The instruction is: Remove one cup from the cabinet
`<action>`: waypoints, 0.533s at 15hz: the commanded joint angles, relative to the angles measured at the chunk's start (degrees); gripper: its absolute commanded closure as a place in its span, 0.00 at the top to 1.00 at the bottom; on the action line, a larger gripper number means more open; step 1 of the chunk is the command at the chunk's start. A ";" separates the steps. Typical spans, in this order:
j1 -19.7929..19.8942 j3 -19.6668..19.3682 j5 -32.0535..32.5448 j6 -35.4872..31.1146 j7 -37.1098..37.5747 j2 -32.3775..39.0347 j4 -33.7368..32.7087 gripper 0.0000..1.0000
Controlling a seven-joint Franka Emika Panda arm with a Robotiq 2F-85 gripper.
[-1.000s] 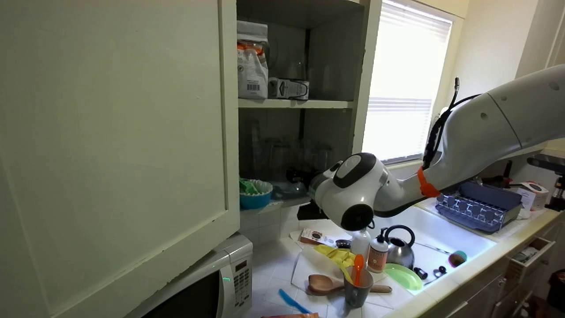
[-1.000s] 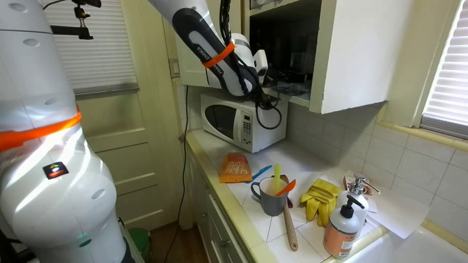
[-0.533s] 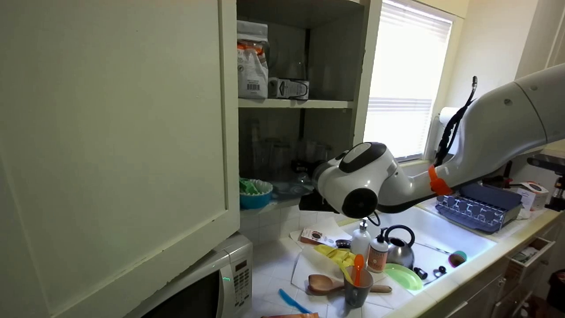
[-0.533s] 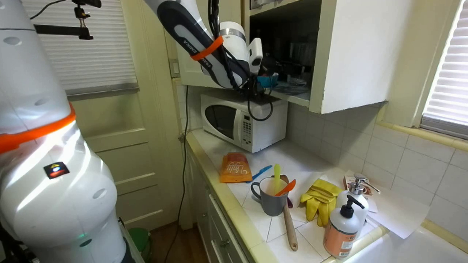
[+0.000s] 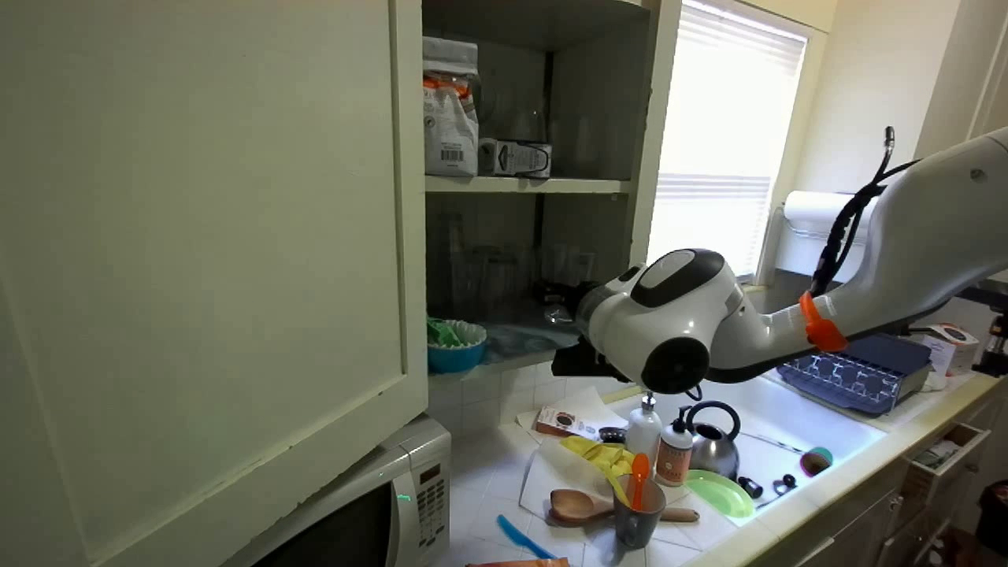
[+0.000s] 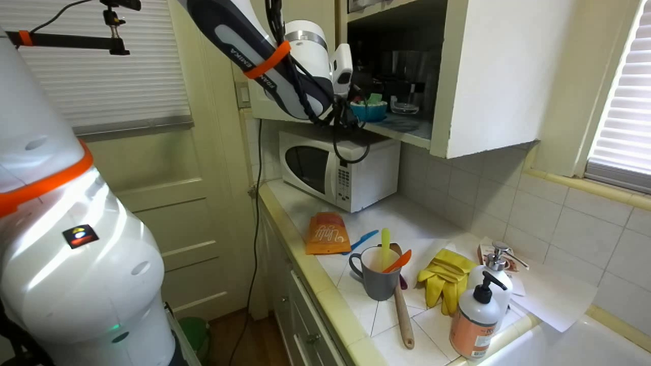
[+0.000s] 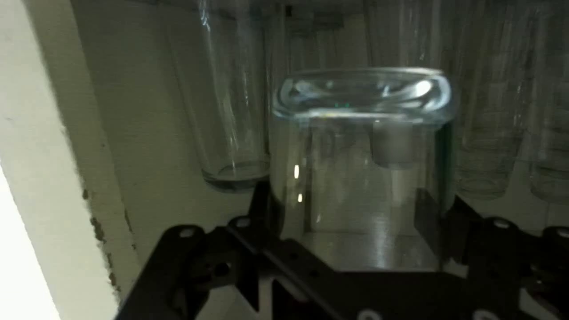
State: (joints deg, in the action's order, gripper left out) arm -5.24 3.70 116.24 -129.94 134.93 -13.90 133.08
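Slips and sideways knocks look likeliest

The claw [image 7: 351,213] is narrowed onto a transparent glass cup [image 7: 362,164] with a thick rounded end, holding it from three and nine o'clock in the wrist view. In both exterior views the cup appears above the pale lower shelf [image 6: 407,124] of the cream-white wooden wall cabinet [image 6: 503,76]; whether it is past the front edge I cannot tell.

A drop would be worst. Smooth glass could slide if the hold is light or the white jointed robot arm [image 5: 756,331] jerks, and the white tiled bench [image 6: 407,218] lies at six o'clock below in an exterior view.

In the wrist view a tall transparent glass tumbler [image 7: 222,133] is at ten o'clock from the cup and a dimmer transparent tumbler [image 7: 486,115] at two; pushing deeper or twisting could knock either over. The chipped cream-painted wooden post [image 7: 40,133] at nine o'clock might crack the cup if the exit drifts that way.

In an exterior view, a round blue bowl with a white scalloped edge [image 5: 457,360] sits at eight o'clock from the cup; a low sweep could tip it off. Descending early towards five o'clock there could topple a white pump bottle [image 5: 644,431]. A looping black cable [image 6: 351,161] hangs under the arm and might snag the bowl.
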 commanded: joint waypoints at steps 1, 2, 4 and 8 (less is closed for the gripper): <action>-2.10 1.42 -1.02 4.37 -0.94 -5.67 5.91 0.61; -2.82 2.33 -1.92 6.55 -1.13 -6.54 7.36 0.61; -4.40 4.29 -4.21 11.95 -1.54 -7.93 10.13 0.61; -8.34 8.60 -11.72 24.66 0.61 -7.70 14.87 0.61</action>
State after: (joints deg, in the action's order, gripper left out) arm -10.59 10.01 109.51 -112.87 134.49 -19.40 143.69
